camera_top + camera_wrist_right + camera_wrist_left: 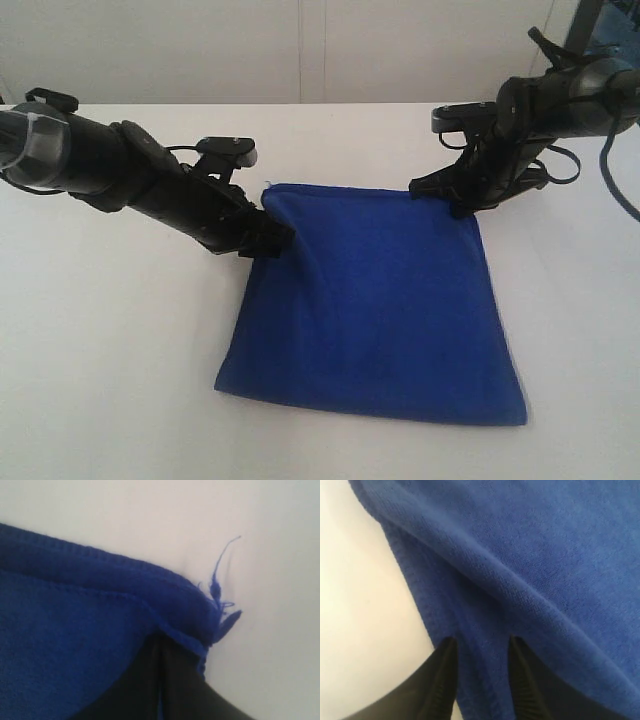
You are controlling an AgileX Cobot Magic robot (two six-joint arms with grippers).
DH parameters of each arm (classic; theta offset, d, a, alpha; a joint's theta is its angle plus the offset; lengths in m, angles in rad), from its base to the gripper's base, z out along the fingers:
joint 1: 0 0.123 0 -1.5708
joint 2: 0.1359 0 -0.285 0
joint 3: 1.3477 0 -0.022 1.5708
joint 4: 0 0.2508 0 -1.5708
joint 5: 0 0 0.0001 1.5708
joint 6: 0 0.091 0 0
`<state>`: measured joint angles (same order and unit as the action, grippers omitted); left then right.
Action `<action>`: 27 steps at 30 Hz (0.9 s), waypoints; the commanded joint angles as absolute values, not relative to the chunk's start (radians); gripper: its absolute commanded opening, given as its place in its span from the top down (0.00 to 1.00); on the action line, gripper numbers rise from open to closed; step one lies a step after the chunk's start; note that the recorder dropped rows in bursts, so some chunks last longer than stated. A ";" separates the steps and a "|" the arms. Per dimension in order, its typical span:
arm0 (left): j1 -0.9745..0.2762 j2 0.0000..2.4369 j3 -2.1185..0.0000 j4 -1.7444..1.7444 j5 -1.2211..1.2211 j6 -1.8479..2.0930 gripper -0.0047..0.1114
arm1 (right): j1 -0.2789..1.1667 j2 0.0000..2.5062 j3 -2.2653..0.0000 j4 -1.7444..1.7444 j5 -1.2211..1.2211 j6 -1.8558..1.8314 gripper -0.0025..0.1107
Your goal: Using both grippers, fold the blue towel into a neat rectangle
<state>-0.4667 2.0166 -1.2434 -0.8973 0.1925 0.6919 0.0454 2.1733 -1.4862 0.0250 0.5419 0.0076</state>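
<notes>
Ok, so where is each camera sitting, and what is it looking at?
Exterior view: off the arms, raised, looking down across the white table at the whole blue towel; left gripper and right gripper show at its far corners.
Left wrist view: on the left wrist, close on the towel's edge; jaws apart around it.
Right wrist view: on the right wrist, close on a frayed corner; jaws shut on it.
Shared: every view shows towel and table.

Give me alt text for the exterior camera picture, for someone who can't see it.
A blue towel lies folded on a white table. Two black robot claws reach in from the sides: the left claw at its far left corner, the right claw at its far right corner.
</notes>
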 commanded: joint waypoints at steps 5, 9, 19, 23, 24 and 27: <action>-0.471 2.030 -1.234 -0.906 0.239 0.691 0.61 | 0.040 2.179 -1.489 0.026 0.563 0.000 0.98; -0.471 2.030 -1.234 -0.906 0.262 0.691 0.61 | 0.040 2.179 -1.489 0.026 0.563 0.000 0.98; -0.471 2.015 -1.256 -0.901 0.248 0.728 0.61 | 0.040 2.179 -1.489 0.026 0.566 0.000 0.98; -0.471 2.002 -1.270 -0.903 0.255 0.732 0.61 | 0.040 2.179 -1.489 0.026 0.566 0.000 0.98; -0.471 2.001 -1.270 -0.910 0.260 0.732 0.61 | 0.040 2.179 -1.489 0.026 0.566 0.000 0.98; -0.471 2.001 -1.270 -0.912 0.274 0.730 0.61 | 0.040 2.179 -1.489 0.026 0.566 0.000 0.98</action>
